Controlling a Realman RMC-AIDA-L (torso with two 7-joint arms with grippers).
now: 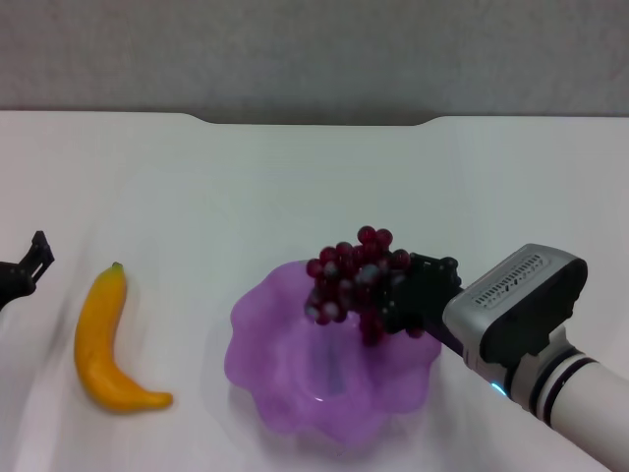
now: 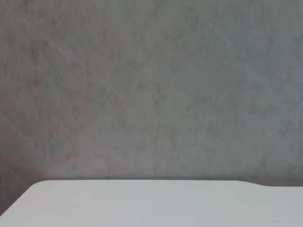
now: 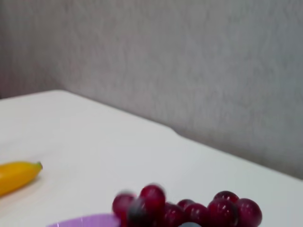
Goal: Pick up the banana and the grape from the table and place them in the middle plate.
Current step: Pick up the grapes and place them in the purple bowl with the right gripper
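The grape, a bunch of dark red grapes, hangs in my right gripper above the right part of the middle plate, a translucent purple scalloped dish. The bunch also shows in the right wrist view, with the plate's rim below it. The banana lies on the white table left of the plate; its stem end shows in the right wrist view. My left gripper is at the far left edge, just left of the banana and apart from it.
The table's far edge has a notch in the middle, with a grey wall behind it. The left wrist view shows only the wall and a table corner.
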